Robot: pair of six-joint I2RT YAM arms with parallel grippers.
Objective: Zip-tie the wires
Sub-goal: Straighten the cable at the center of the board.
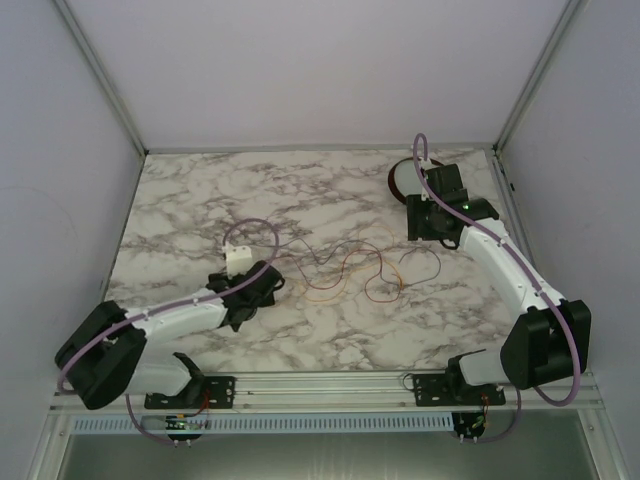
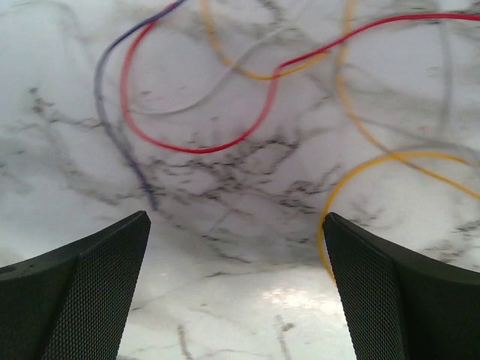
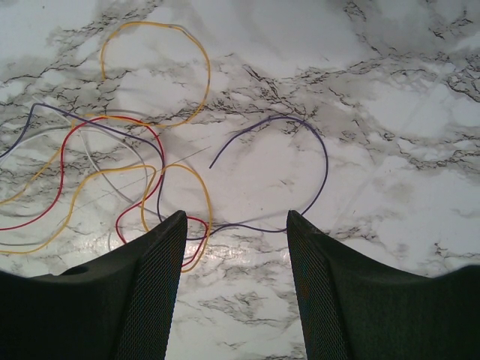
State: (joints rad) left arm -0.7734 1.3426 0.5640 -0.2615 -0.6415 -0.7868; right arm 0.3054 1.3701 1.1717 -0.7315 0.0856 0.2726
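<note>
The wires (image 1: 350, 270) lie loose and tangled on the marble table (image 1: 200, 200) between the two arms. My left gripper (image 1: 268, 285) sits low at their left end. In the left wrist view it (image 2: 234, 217) stands wide open over bare marble, with a red wire (image 2: 195, 148), a purple one (image 2: 112, 127) and a yellow one (image 2: 360, 172) just beyond its tips. My right gripper (image 1: 425, 228) hovers above the right end. The right wrist view shows it (image 3: 236, 217) open and holding nothing, with a purple loop (image 3: 322, 165), yellow loops (image 3: 202, 75) and a red wire (image 3: 67, 150) below.
A dark-rimmed round dish (image 1: 399, 180) stands at the back right, mostly hidden behind the right arm. Plain walls close in the table on the left, back and right. A metal rail (image 1: 330, 385) holding both arm bases runs along the near edge.
</note>
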